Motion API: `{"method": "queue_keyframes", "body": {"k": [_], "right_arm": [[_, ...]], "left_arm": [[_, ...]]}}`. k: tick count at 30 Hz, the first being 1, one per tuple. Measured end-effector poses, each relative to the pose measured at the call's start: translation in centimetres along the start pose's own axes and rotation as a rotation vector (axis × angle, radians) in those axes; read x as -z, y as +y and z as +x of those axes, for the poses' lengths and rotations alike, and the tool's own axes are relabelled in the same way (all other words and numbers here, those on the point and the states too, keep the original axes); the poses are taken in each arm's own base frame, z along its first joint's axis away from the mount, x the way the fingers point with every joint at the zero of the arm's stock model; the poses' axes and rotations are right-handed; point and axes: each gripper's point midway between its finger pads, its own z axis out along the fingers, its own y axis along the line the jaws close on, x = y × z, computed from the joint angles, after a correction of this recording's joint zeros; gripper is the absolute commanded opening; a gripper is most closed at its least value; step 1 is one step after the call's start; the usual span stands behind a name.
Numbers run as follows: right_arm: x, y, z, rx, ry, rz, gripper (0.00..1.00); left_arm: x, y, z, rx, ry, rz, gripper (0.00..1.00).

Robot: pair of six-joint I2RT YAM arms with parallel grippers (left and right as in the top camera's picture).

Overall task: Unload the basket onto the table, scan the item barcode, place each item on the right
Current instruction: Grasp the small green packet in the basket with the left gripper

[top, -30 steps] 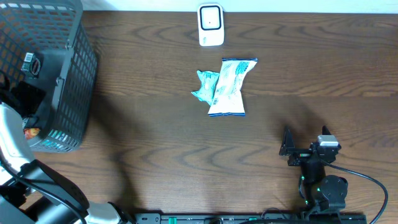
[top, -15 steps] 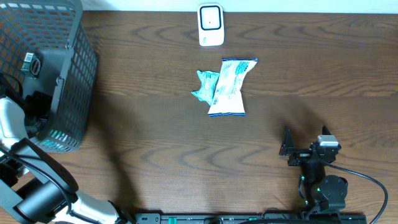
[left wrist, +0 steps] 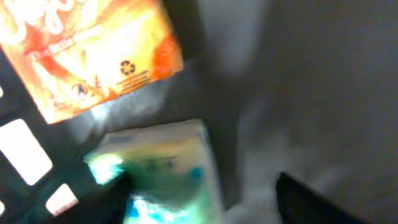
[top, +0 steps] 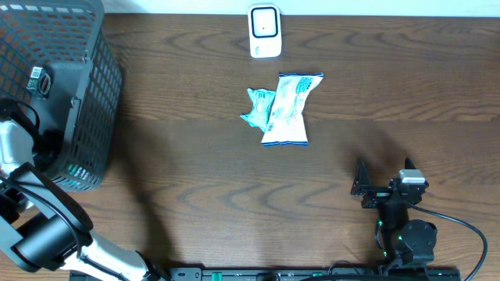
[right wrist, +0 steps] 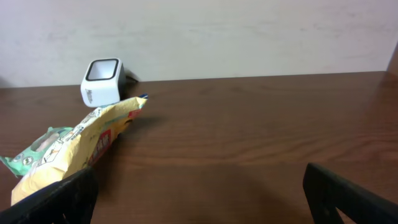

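My left gripper (left wrist: 205,199) is down inside the dark mesh basket (top: 86,70). A blurred white and teal packet (left wrist: 168,168) lies between its jaws. The packet sits against the left finger (left wrist: 106,199), and a gap shows before the right finger (left wrist: 311,199). An orange packet (left wrist: 93,50) lies just beyond it in the basket. The white scanner (top: 265,31) stands at the table's far edge, also seen as the scanner (right wrist: 101,81) in the right wrist view. My right gripper (top: 366,186) rests open near the front right, holding nothing.
A white and blue packet (top: 289,109) and a teal packet (top: 256,108) lie together on the wooden table (top: 195,179) just in front of the scanner. The basket's walls close round my left arm (top: 16,148) at the far left.
My left arm has shifted further into the basket, and the orange packet at its near corner no longer shows from overhead. The right arm and the table packets have not moved.
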Motion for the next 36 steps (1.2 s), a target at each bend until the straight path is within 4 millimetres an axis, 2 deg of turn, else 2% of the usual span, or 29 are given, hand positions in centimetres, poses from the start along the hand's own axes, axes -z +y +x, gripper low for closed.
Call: {"method": "queue_keyframes", "body": {"k": [2,7,9,11,15,16,17,26,31,36], "right_arm": [[0.0,0.0,0.0,0.000,0.000,0.000,0.99],[0.0,0.0,0.0,0.000,0.000,0.000,0.99],[0.0,0.0,0.0,0.000,0.000,0.000,0.99],[0.0,0.0,0.0,0.000,0.000,0.000,0.99],[0.0,0.0,0.0,0.000,0.000,0.000,0.99],[0.0,0.0,0.0,0.000,0.000,0.000,0.99],[0.0,0.0,0.0,0.000,0.000,0.000,0.99],[0.0,0.0,0.0,0.000,0.000,0.000,0.99],[0.0,0.0,0.0,0.000,0.000,0.000,0.99],[0.0,0.0,0.0,0.000,0.000,0.000,0.99]], "left_arm": [[-0.1,0.1,0.0,-0.004,0.003,-0.002,0.54],[-0.1,-0.1,-0.2,-0.005,-0.007,0.005,0.53],[0.0,-0.5,-0.8,-0.020,-0.029,0.019,0.49],[0.0,-0.6,-1.1,-0.038,-0.040,0.025,0.34],[0.9,-1.4,-2.2,-0.064,-0.070,0.047,0.22],[1.4,-1.8,-2.6,-0.070,-0.081,0.058,0.13],[2.1,-2.4,-3.3,-0.078,-0.100,0.076,0.08],[6.2,-4.8,-5.8,-0.103,-0.187,0.160,0.07],[7.8,-4.9,-5.7,-0.106,-0.213,0.182,0.08],[7.8,-4.8,-5.3,-0.106,-0.199,0.179,0.07]]}}
